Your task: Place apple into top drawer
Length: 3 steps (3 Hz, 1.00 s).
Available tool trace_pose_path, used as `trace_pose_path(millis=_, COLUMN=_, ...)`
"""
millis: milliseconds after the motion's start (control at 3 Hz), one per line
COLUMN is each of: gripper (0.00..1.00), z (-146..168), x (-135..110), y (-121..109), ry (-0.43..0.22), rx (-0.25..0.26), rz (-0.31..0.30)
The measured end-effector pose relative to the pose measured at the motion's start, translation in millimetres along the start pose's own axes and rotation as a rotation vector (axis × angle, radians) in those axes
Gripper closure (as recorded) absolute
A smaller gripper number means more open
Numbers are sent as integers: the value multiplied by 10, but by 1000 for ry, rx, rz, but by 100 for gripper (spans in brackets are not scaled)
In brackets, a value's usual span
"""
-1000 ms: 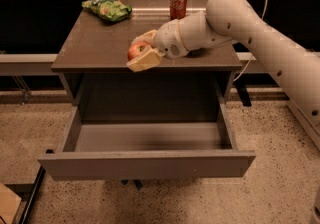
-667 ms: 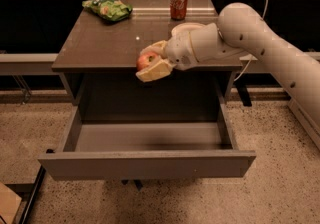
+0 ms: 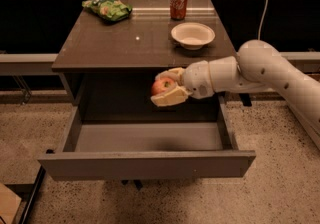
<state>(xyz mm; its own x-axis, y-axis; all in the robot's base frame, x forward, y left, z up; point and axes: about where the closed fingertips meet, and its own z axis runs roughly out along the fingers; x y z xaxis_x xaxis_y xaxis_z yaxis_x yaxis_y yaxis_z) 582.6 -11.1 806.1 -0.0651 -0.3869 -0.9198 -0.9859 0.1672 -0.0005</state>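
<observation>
**Gripper (image 3: 163,88) clamped on the apple (image 3: 161,85) above the open top drawer (image 3: 145,164)**

Two cream fingers (image 3: 172,98) press on the apple from its far and near sides. One curves behind the fruit and the other lies in front of it, with red and yellowish skin showing between them. Gripper and apple hang in front of the dark cabinet opening, just under the front edge of the tabletop (image 3: 125,48). They sit above the rear part of the drawer floor and do not touch it.

Behind the gripper, the white arm (image 3: 270,68) stretches away towards the right edge of the view, then bends down.

Directly beneath the gripper, the top drawer is pulled well out. Its flat front panel is the part farthest from the gripper, and a soft shadow lies on its grey floor.

Above and beyond the gripper, three things stand on the tabletop. A white bowl (image 3: 193,34) is the nearest, just past the wrist. A red soda can (image 3: 178,2) stands farther back. A green snack bag (image 3: 108,8) lies well apart at the far left corner.

Speckled flooring (image 3: 280,188) surrounds the cabinet below.
</observation>
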Motion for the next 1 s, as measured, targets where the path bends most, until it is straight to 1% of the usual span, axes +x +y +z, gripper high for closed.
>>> trace_pose_path(millis=333, gripper=100, z=-99, x=362, y=153, ry=-22, rx=33, rz=85)
trace_pose_path(millis=667, gripper=100, z=-127, x=430, y=184, ry=-19, rx=38, rz=97)
trace_pose_path(millis=1000, gripper=100, z=-14, x=426, y=171, ry=-15, rx=10, rz=79)
